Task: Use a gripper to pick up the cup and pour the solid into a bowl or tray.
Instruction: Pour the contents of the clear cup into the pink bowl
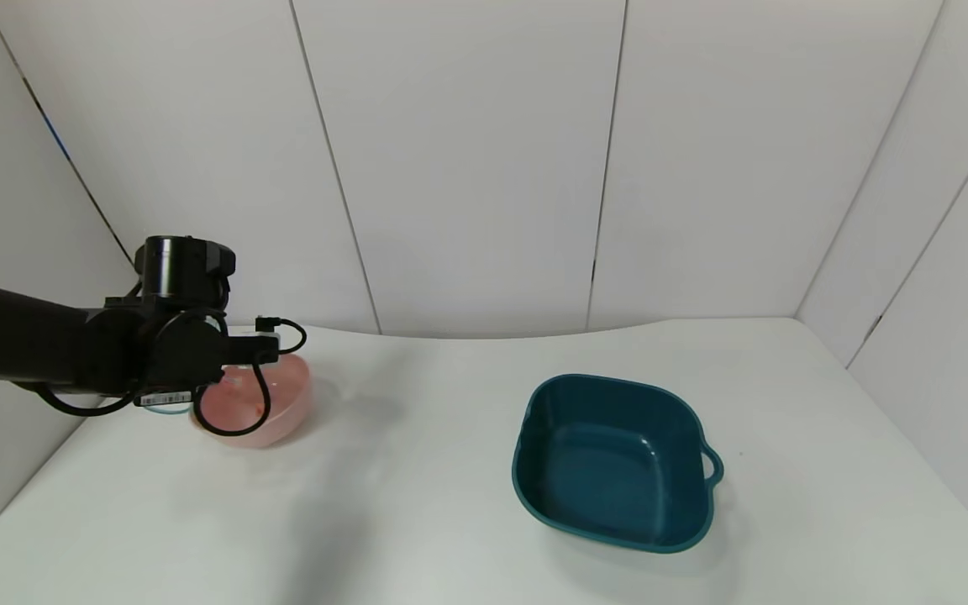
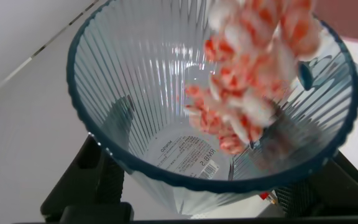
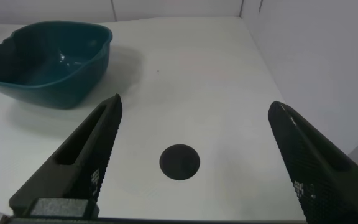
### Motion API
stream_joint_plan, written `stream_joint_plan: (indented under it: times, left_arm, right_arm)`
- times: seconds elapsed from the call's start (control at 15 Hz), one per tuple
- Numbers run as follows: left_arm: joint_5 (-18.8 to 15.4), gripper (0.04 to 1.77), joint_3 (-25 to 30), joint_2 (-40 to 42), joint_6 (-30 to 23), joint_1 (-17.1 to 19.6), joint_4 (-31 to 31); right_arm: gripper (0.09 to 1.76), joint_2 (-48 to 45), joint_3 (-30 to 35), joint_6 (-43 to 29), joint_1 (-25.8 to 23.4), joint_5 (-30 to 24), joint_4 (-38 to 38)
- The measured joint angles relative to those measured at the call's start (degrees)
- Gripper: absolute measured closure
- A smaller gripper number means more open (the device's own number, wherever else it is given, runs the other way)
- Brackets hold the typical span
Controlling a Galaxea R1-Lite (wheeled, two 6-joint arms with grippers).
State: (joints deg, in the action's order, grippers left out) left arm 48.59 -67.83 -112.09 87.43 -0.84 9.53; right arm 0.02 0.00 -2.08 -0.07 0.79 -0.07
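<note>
The right hand (image 3: 194, 155) is parked low over the near right part of the table (image 1: 417, 504). Its two black fingers (image 3: 79, 162) stand wide apart with nothing between them. Below the gap, a round dark spot (image 3: 179, 162) marks the white tabletop. This hand does not show in the head view.

Farther in, right of centre, the teal tray (image 1: 618, 462) sits on the table, with its small handle (image 1: 712, 465) turned to the robot's right. It also shows in the right wrist view (image 3: 45, 62), well apart from the right hand.

At the far left, the left arm reaches in over the table's edge. The left hand (image 1: 198, 370) hangs just above the pink bowl (image 1: 286, 403) and hides part of it in the head view. This hand is clamped on the cup (image 2: 210, 93), with black finger parts against the cup's walls on both sides. From the wrist camera the view goes straight into the cup's ribbed, blue-rimmed mouth, and a printed label (image 2: 191, 158) shows through its bottom. The solid (image 2: 247, 87), pink-red and whitish bits, lies bunched along one side of the cup and at its rim. The bits at the rim are blurred. Whether any have landed in the bowl cannot be told.
</note>
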Motion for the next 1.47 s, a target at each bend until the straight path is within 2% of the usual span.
stream_joint_plan:
  times: [0.47, 0.87, 1.47]
  left_arm:
    - [1.7, 0.50, -0.6, -1.4, 1.2, -0.6, -0.4]
    - [5.2, 0.50, -1.5, -1.6, 3.9, -1.8, -0.4]
    - [4.3, 0.50, -2.5, -0.1, 2.3, -1.9, 0.3]
  right_arm:
    - [0.14, 0.0, 0.0, 0.0, 0.0, 0.0, 0.0]
    - [0.14, 0.0, 0.0, 0.0, 0.0, 0.0, 0.0]
    - [0.14, 0.0, 0.0, 0.0, 0.0, 0.0, 0.0]
